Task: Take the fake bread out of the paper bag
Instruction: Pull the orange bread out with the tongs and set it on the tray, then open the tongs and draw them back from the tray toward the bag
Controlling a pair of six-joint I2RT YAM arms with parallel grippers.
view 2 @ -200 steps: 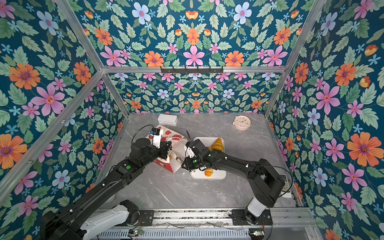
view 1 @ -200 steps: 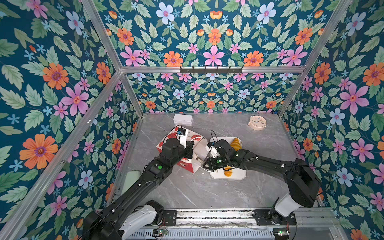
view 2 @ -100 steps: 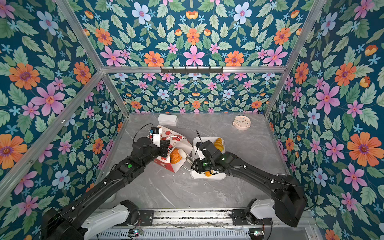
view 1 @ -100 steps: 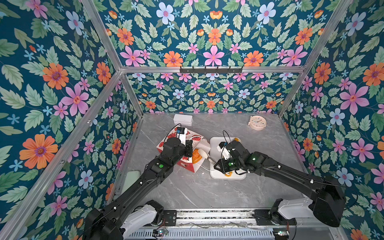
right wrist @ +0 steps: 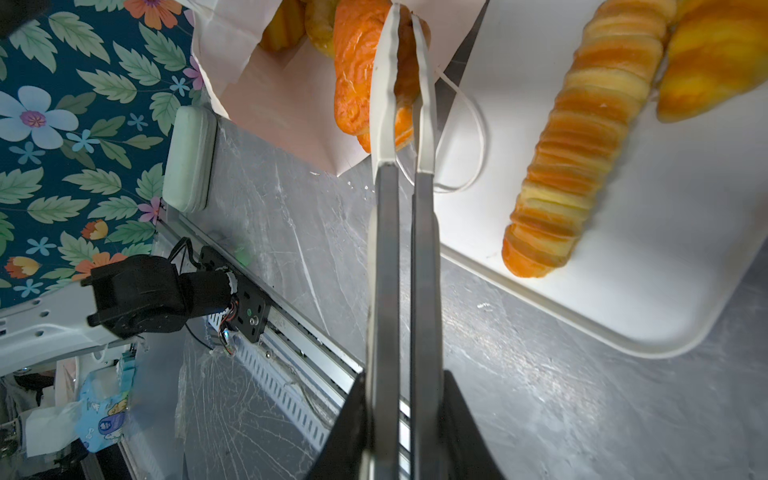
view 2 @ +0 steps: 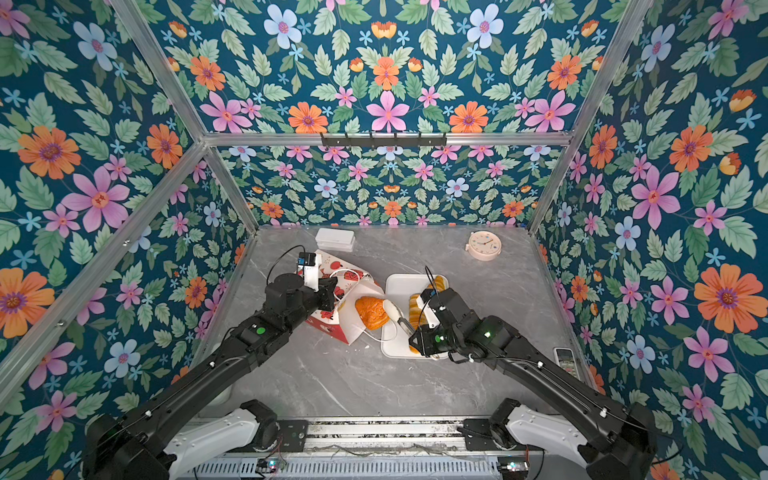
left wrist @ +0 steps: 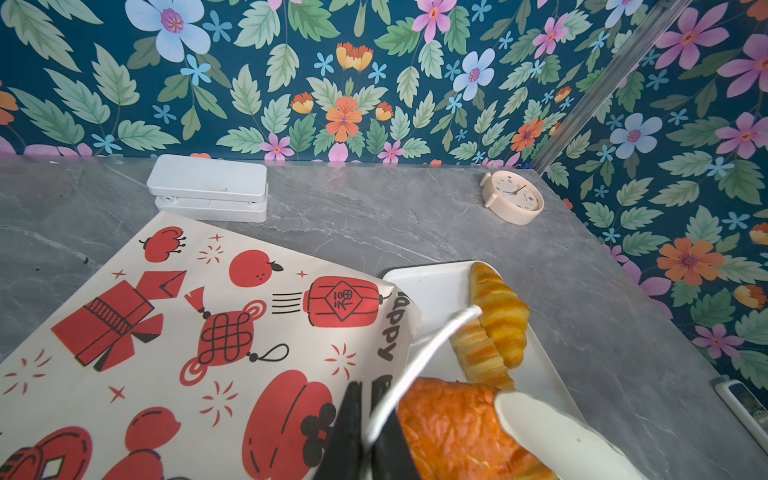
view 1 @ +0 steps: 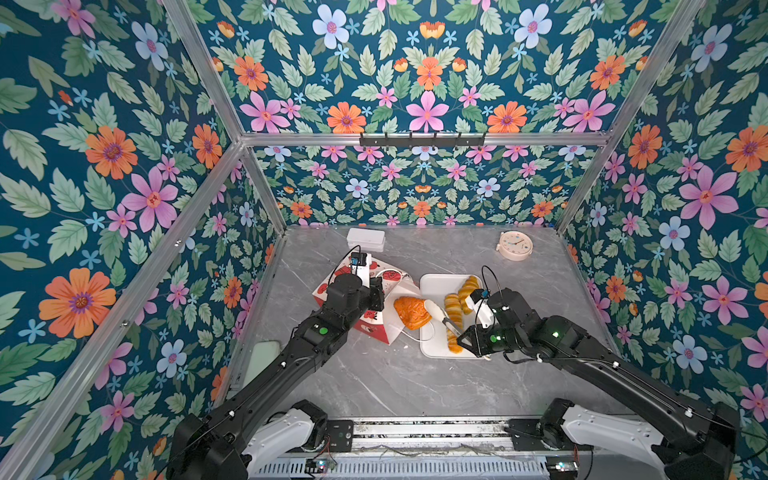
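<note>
An orange pastry (view 1: pixel 411 312) sits at the mouth of the bag (left wrist: pixel 187 332), over its white lower lip. It is pinched between the white tips of the tongs (view 1: pixel 442 318); whether it rests on the paper I cannot tell. The right wrist view shows more bread (right wrist: pixel 291 23) deeper inside. The bag lies on its side on the table (view 1: pixel 374 374), mouth toward the tray (view 1: pixel 434 284) just beside it. On the tray a croissant (view 1: pixel 469 286) and a ribbed roll (view 1: pixel 452 307) lie touching. The right gripper (view 1: pixel 465 338) is closed narrow on the tongs' metal arms, over the tray's near end. The left gripper (left wrist: pixel 368 432) is pinched tight on the bag's cord handle (left wrist: pixel 419 357). A box (view 1: pixel 365 240) and a clock (view 1: pixel 515 246) stand well apart by the far wall.
</note>
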